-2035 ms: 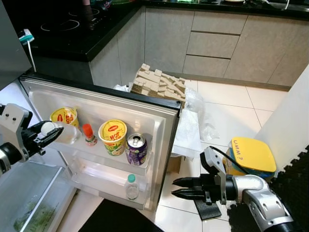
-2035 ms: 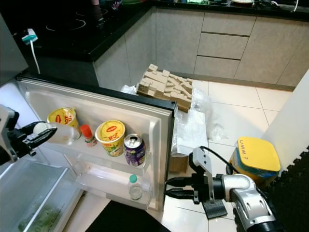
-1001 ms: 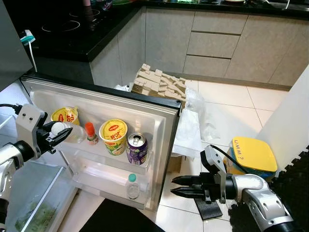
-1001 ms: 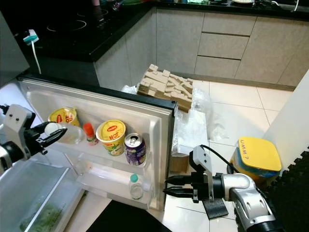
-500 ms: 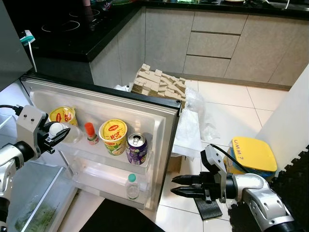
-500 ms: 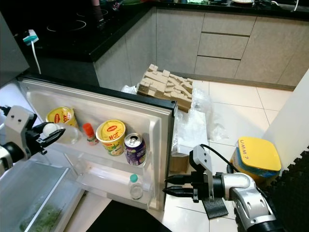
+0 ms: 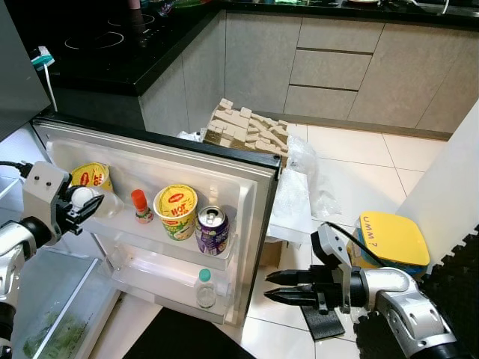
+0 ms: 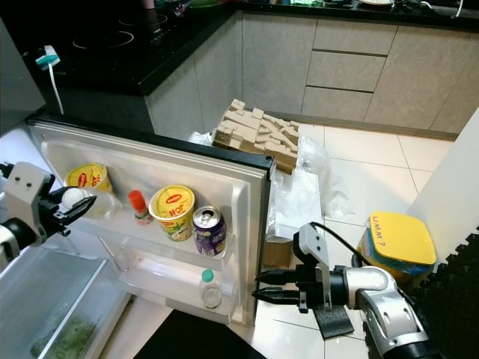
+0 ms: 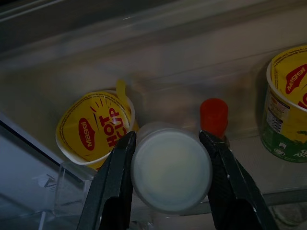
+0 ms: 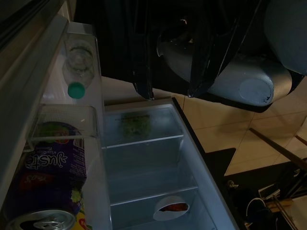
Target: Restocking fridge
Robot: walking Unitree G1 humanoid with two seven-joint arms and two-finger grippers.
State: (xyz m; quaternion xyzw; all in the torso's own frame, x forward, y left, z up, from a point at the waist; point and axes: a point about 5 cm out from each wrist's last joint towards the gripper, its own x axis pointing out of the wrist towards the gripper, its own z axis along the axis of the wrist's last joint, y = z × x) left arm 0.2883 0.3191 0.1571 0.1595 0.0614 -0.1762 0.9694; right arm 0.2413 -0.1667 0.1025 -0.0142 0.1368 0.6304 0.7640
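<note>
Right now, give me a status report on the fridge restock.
Left gripper shut on white-capped bottle at door shelf. Right gripper open, idle beside door. Noodle cup and red-capped bottle crowd the slot.

My left gripper (image 8: 84, 202) reaches into the upper shelf of the open fridge door (image 8: 247, 224), its fingers (image 8: 75, 206) closed on a clear bottle with a white cap (image 8: 72, 197). Just behind it leans a yellow noodle cup (image 8: 87, 177). Further along the shelf stand a small red-capped bottle (image 8: 138, 207), a second noodle cup (image 8: 174, 212) and a purple drink can (image 8: 209, 231). A green-capped bottle (image 8: 209, 289) stands in the lower shelf. My right gripper (image 8: 260, 286) hovers over the floor tiles beside the door's edge, fingers apart.
</note>
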